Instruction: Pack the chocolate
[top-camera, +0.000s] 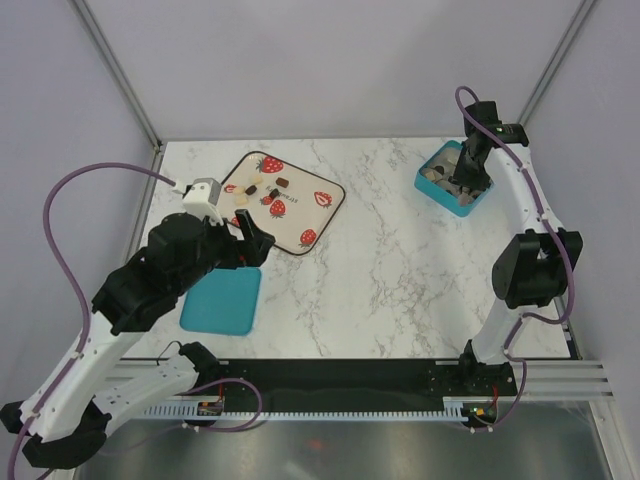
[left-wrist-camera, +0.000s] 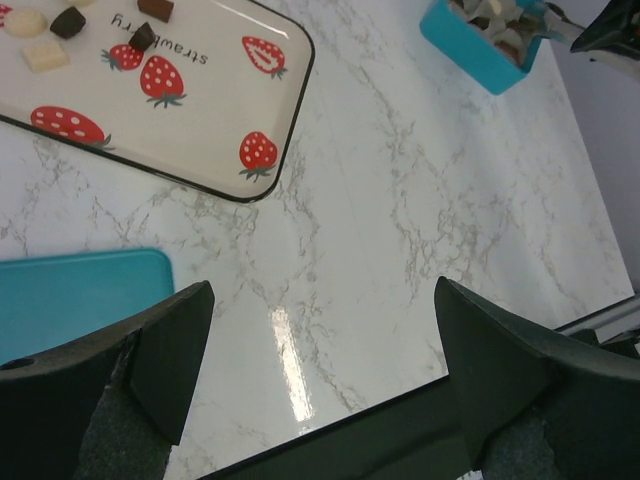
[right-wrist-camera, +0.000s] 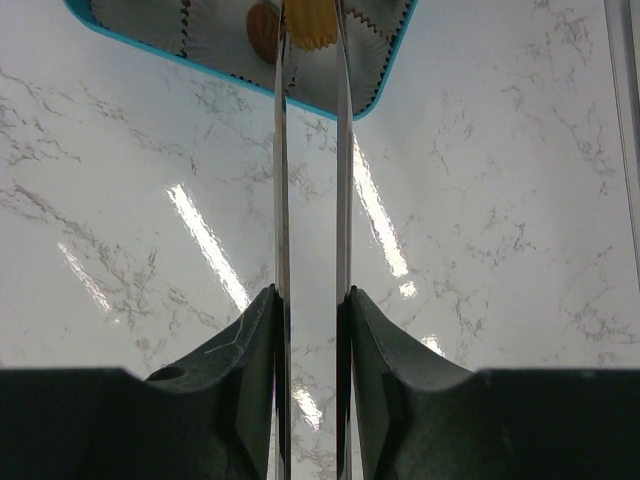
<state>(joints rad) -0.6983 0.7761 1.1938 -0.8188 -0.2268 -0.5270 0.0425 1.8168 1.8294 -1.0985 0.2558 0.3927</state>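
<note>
Right wrist view only: right gripper (right-wrist-camera: 310, 40), thin blades opening around a yellow chocolate piece (right-wrist-camera: 310, 18) over the teal box (right-wrist-camera: 372, 92). Left wrist view: left gripper (left-wrist-camera: 322, 300), jaws wide apart. Top view: loose chocolates (top-camera: 262, 190) on the strawberry tray (top-camera: 305, 215), near the left gripper; teal lid (top-camera: 222, 300) beneath it. White marble table (top-camera: 400, 270), grey walls (top-camera: 330, 60).

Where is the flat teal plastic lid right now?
In the top view, the flat teal plastic lid lies at the near left of the white marble table, just nearer than the strawberry-printed cream tray and apart from it.
</note>
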